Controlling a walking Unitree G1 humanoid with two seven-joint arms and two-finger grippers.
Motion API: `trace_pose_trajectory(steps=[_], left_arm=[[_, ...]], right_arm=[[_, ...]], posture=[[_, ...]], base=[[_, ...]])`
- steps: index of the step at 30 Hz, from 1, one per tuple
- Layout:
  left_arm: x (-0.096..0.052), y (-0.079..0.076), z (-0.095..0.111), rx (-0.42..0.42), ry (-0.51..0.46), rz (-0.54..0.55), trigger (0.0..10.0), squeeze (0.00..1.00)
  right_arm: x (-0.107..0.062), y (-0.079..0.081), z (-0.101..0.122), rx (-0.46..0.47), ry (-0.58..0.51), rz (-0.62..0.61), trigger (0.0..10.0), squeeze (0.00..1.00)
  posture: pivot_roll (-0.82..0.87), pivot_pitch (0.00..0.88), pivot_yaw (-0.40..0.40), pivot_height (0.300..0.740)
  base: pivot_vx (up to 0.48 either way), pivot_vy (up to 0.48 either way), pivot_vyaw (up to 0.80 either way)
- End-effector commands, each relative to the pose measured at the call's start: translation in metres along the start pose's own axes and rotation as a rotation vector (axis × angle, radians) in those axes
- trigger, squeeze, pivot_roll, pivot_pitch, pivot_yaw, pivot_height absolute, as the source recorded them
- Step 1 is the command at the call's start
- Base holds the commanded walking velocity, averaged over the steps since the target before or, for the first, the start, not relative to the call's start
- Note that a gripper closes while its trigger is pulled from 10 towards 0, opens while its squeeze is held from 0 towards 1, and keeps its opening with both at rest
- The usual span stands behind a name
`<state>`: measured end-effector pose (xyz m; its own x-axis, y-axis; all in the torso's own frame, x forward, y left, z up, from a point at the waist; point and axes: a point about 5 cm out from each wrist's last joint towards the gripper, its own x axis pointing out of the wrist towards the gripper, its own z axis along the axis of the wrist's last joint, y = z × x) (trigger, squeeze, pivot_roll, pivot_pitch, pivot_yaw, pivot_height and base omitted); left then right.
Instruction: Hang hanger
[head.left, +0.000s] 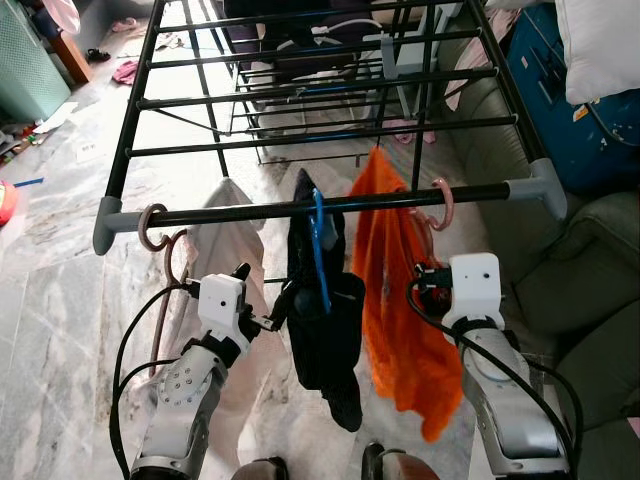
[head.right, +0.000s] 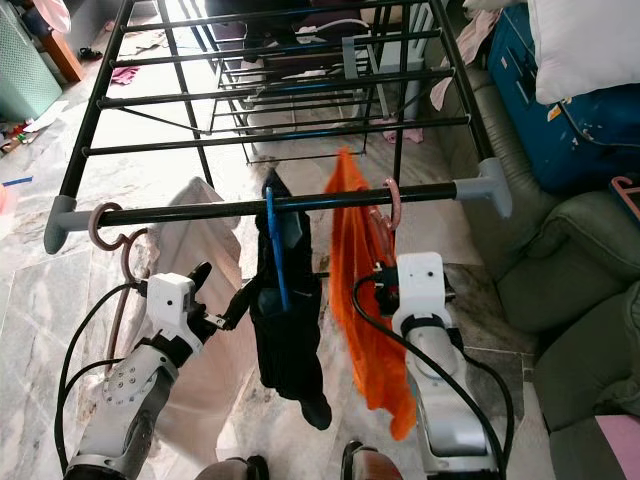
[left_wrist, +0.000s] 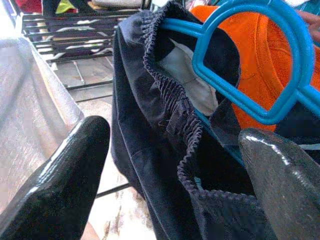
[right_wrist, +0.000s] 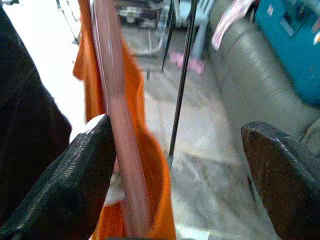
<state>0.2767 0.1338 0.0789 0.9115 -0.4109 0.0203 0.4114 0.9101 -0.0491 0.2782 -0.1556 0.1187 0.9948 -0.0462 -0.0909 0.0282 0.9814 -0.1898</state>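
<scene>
Hanging from the near rail (head.left: 330, 204), a blue hanger (head.left: 319, 245) carries dark shorts (head.left: 322, 330) between a grey cloth (head.left: 228, 240) and an orange garment (head.left: 395, 300). Both grippers are spread: the left gripper (head.left: 262, 297) beside the shorts, the right gripper (right_wrist: 180, 175) at a pink hanger (head.left: 437, 205).

The right gripper (head.left: 425, 283) is in front of the orange garment (head.left: 400, 330), so in the head views its dark fingers can be seen. The pink hanger (right_wrist: 117, 125) is a blurry streak in the right wrist view, cut off top and bottom. The blue hanger (left_wrist: 250, 65) runs off the left wrist view's edge, its lower part buried in the dark garment (left_wrist: 165, 150). Both wrist views crop the black fingers (left_wrist: 55, 180) at the bottom edge.
</scene>
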Motion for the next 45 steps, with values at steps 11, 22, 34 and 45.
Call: trace_pose_trajectory(steps=[11, 22, 34, 45], left_arm=[[-0.002, 0.009, -0.015, 0.034, 0.111, 0.113, 10.0, 0.00], [0.000, 0.009, -0.016, 0.055, 0.129, 0.134, 10.0, 0.00], [-0.002, 0.009, -0.019, 0.055, 0.139, 0.111, 10.0, 0.00], [-0.002, 0.009, -0.019, 0.045, 0.143, 0.103, 10.0, 0.00]], right_arm=[[-0.010, 0.004, 0.023, 0.064, -0.161, 0.057, 10.0, 1.00], [-0.011, 0.006, 0.015, 0.061, -0.124, 0.076, 10.0, 0.00], [-0.008, 0.007, 0.003, 0.105, -0.064, 0.062, 10.0, 0.00], [-0.006, 0.007, 0.000, 0.144, -0.048, 0.043, 10.0, 0.00]], posture=[[-0.11, 0.194, 0.055, 0.740], [-0.11, 0.191, 0.054, 0.740], [-0.10, 0.195, 0.061, 0.740], [-0.10, 0.198, 0.067, 0.740]], base=[[0.000, 0.000, 0.00], [0.000, 0.000, 0.00], [0.000, 0.000, 0.00], [0.000, 0.000, 0.00]])
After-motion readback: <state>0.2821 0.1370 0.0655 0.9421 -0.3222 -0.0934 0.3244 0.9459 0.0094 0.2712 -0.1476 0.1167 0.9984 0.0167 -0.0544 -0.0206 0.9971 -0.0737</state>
